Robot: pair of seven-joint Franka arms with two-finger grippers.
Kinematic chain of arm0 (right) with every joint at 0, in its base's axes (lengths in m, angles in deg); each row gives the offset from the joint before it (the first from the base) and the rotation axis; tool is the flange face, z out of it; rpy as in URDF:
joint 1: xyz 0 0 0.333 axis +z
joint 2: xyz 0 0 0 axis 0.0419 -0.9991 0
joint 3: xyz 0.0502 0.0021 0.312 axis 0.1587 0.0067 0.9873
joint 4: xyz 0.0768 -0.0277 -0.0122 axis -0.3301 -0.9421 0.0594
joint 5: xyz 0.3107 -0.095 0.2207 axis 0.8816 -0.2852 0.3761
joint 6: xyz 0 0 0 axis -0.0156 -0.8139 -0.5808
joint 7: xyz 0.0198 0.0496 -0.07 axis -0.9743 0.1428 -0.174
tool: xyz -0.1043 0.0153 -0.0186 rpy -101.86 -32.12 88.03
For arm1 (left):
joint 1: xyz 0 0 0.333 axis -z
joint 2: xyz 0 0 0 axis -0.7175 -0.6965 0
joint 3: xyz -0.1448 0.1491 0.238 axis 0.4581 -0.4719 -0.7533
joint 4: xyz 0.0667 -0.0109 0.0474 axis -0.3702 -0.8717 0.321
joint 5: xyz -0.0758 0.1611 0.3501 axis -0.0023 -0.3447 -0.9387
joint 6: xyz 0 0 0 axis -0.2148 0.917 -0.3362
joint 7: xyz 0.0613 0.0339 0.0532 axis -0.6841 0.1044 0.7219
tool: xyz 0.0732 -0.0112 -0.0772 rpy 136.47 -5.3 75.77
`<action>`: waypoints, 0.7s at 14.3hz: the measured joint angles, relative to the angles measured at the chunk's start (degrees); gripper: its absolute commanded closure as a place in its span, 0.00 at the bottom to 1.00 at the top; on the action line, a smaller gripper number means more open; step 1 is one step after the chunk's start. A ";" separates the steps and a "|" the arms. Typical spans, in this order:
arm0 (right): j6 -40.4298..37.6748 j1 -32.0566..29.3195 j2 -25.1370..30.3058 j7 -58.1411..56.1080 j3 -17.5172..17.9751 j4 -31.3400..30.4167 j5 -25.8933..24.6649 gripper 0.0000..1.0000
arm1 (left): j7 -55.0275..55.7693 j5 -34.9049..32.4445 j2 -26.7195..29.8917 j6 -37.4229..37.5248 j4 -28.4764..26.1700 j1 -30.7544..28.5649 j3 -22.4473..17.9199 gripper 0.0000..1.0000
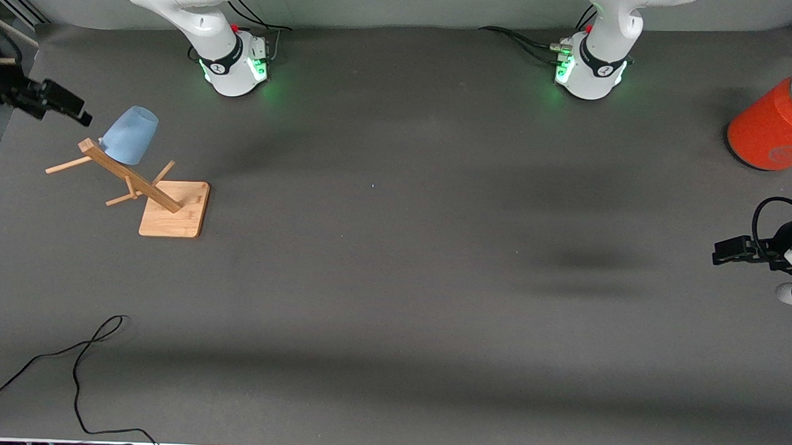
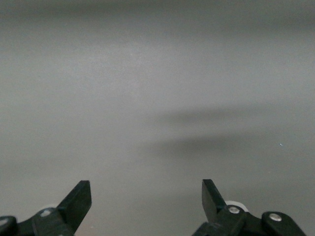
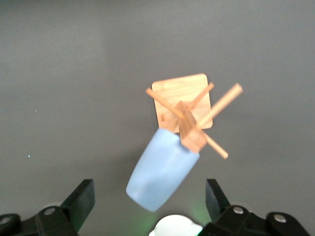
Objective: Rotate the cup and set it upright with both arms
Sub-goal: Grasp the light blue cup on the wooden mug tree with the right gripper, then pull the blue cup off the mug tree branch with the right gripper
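Light-blue plastic, the cup point(image 1: 130, 135) hangs mouth-down and tilted on one peg of the wooden rack point(image 1: 137, 184), high on its leaning post. The rack's square base sits on the dark worktop point(image 1: 394, 262) near the right arm's base point(image 1: 233, 62), a little closer to the front camera than that base. So the cup is neither off the rack nor turned upright; by the look of it, none of the real work has been done yet.

The right hand point(image 1: 77, 111) hovers just beside the rack's top, on the side toward the right arm's end of the worktop, close to the cup but apart from it. In its wrist view the cup point(image 3: 162, 172) lies between the two black fingers point(image 3: 78, 201), which stand spread wide with nothing in them. I would judge this the approach before a first grasp.

The left hand point(image 1: 721, 252) waits well away from the rack, over the left arm's end of the worktop, not far from the orange canister point(image 1: 775, 124). Its fingers point(image 2: 78, 199) are likewise spread wide and empty, with only bare worktop under them.

Left to do, as I read it: lift the cup off its peg, pass or share it between the two hands, turn it over, and stand it mouth-up on the worktop.
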 measured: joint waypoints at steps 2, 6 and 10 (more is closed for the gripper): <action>0.00 0.01 1.32 5.26 0.07 -1.37 0.00 0.00 | -0.15 0.00 0.00 0.02 0.01 -0.01 0.01 0.00; 0.00 0.05 1.17 18.04 0.27 -2.23 0.00 0.00 | -0.33 0.00 0.00 0.03 0.01 -0.01 0.03 0.00; 0.13 0.06 1.03 25.25 0.39 -4.63 0.00 0.00 | -0.43 0.00 0.00 0.03 0.05 -0.01 0.12 0.00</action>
